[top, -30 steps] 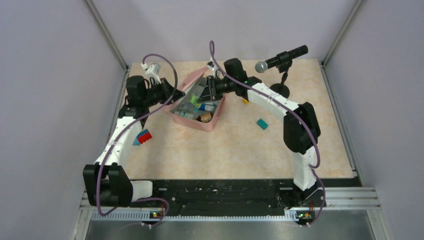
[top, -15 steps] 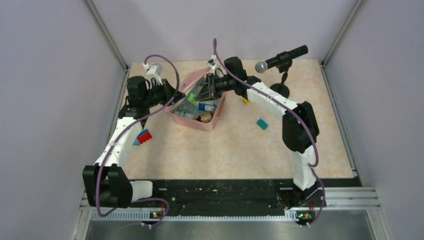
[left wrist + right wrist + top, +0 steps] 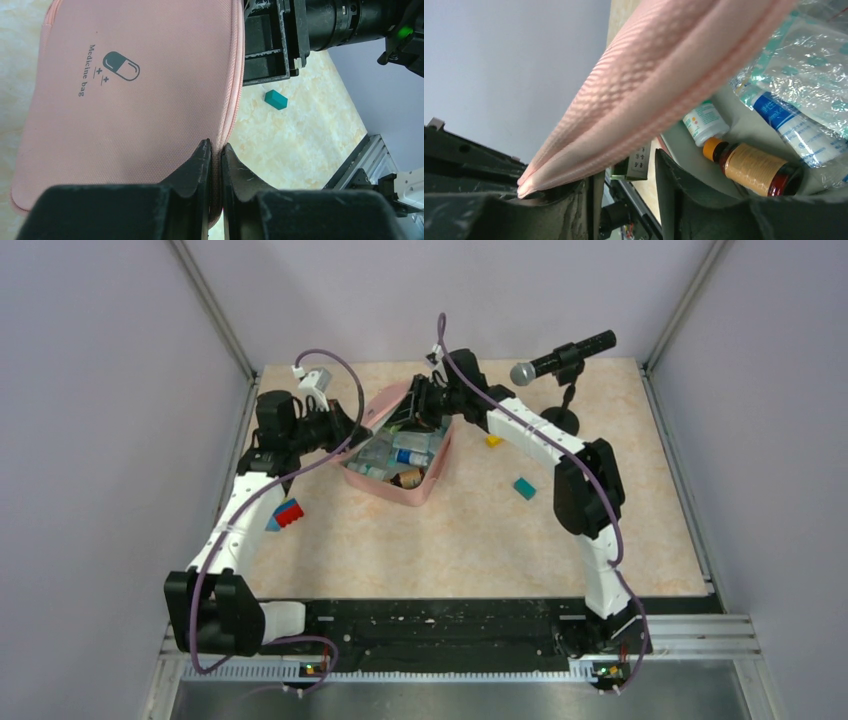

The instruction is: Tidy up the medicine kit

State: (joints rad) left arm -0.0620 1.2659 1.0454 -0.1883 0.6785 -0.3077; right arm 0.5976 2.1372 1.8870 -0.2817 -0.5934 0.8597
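Left wrist shows our left tool (image 3: 215, 147) pinched tight on the lid edge of the medicine kit (image 3: 140, 115), its lid stretching ahead toward our right tool (image 3: 624, 172), whose grip we cannot tell.

The medicine kit (image 3: 125, 90) is soft pink cloth, matt and finely woven, its pill logo (image 3: 120, 66) printed flat in dark grey. Along the lid edge the weave turns ribbed. Inside the kit lie a glossy amber bottle (image 3: 754, 170) with a matt paper label, a smooth white plastic bottle (image 3: 706, 122) and a crinkled, shiny clear pouch (image 3: 804, 70). The left tool (image 3: 216, 146), closed on the kit's lid edge, is matt black plastic, scuffed pale. Beside the kit, the counter (image 3: 300, 140) looks smooth, marble-patterned and faintly glossy.
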